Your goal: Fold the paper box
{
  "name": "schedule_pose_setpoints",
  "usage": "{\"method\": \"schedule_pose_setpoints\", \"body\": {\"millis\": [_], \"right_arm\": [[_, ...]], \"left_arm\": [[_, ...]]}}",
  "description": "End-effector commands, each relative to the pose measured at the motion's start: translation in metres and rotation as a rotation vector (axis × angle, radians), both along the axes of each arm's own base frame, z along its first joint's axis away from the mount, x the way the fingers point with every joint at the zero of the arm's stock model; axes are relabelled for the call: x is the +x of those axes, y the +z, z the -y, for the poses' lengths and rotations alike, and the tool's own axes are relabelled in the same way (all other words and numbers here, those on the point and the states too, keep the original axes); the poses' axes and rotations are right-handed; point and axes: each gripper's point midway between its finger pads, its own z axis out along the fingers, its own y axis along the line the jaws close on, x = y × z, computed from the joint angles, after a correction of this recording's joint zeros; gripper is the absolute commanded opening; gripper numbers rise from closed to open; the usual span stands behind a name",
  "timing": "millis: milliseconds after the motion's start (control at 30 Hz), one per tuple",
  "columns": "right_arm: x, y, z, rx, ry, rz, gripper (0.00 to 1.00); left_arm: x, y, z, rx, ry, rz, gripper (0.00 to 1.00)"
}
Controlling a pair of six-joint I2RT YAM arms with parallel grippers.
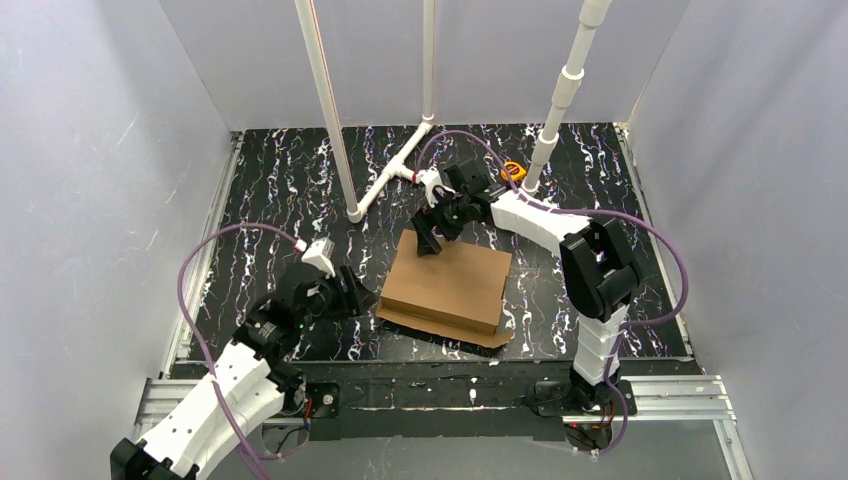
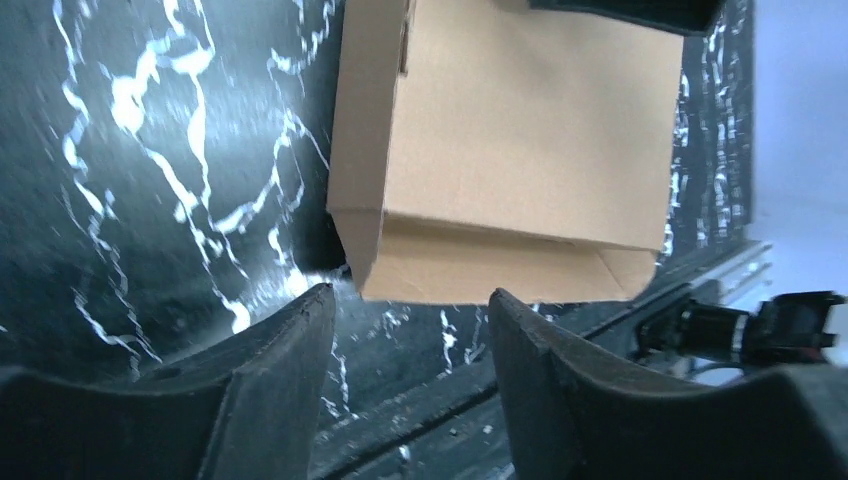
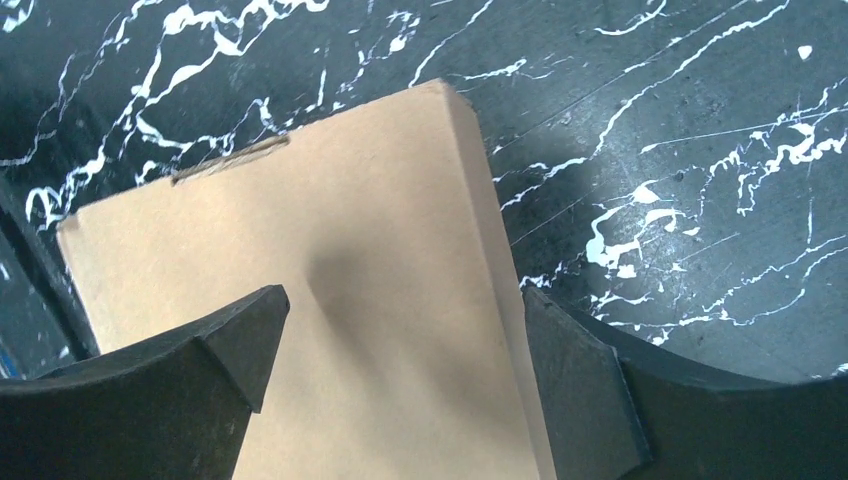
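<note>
Top view: the paper box (image 1: 447, 285) lies near the middle of the black marbled table (image 1: 270, 180), between my two arms, lid down and forming a shallow closed block. A strip of cardboard shows along its near edge, sticking out above the table. I judge this to be a flap not yet tucked, so the fold looks close to done but unfinished.

The left gripper (image 1: 362, 297) hovers at the box's left side, just beside it, probably so that it can steady or push that wall. In the left wrist view its jaws stand partly apart with only table between them. The box (image 2: 520, 150) lies beyond the tips, and nothing is held.

The right gripper (image 1: 430, 237) is at the far left corner of the lid — placed, I think, to press the lid flat. In the right wrist view the jaws are spread wide over the box (image 3: 300, 250), clamping nothing. I cannot tell whether the fingertips (image 3: 250, 330) touch the cardboard.
</note>
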Motion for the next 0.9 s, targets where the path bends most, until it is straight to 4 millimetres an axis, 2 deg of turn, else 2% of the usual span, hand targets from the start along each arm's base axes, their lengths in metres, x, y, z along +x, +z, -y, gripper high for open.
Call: {"method": "schedule_pose_setpoints", "body": {"millis": [0, 100, 233, 300, 367, 433, 533, 600, 733, 867], "right_arm": [[-0.008, 0.049, -0.001, 0.034, 0.154, 0.130, 0.98], [-0.018, 0.063, 0.006, 0.028, 0.243, 0.185, 0.98], [-0.047, 0.082, 0.027, 0.024, 0.429, 0.314, 0.98], [-0.055, 0.084, 0.042, 0.015, 0.454, 0.381, 0.98], [-0.053, 0.090, 0.058, 0.013, 0.418, 0.451, 0.96], [-0.050, 0.088, 0.077, 0.007, 0.354, 0.463, 0.84], [-0.041, 0.082, 0.106, -0.002, 0.254, 0.447, 0.58], [-0.035, 0.073, 0.122, -0.041, 0.193, 0.453, 0.44], [-0.021, 0.059, 0.140, -0.131, 0.110, 0.495, 0.33], [0.002, 0.053, 0.159, -0.226, -0.003, 0.563, 0.25]], "left_arm": [[-0.026, -0.017, 0.008, -0.175, 0.070, -0.165, 0.49], [-0.029, -0.015, 0.010, -0.207, 0.068, -0.164, 0.37], [-0.027, 0.009, 0.022, -0.255, 0.023, -0.153, 0.15], [-0.026, 0.017, 0.031, -0.285, -0.008, -0.175, 0.07], [-0.026, 0.022, 0.043, -0.313, -0.032, -0.203, 0.01], [-0.026, 0.021, 0.052, -0.308, -0.043, -0.211, 0.00], [-0.031, 0.013, 0.069, -0.269, -0.043, -0.251, 0.00], [-0.034, 0.004, 0.081, -0.235, -0.057, -0.290, 0.00], [-0.029, -0.011, 0.098, -0.171, -0.056, -0.309, 0.00], [-0.021, -0.023, 0.108, -0.123, -0.045, -0.318, 0.00]]}}
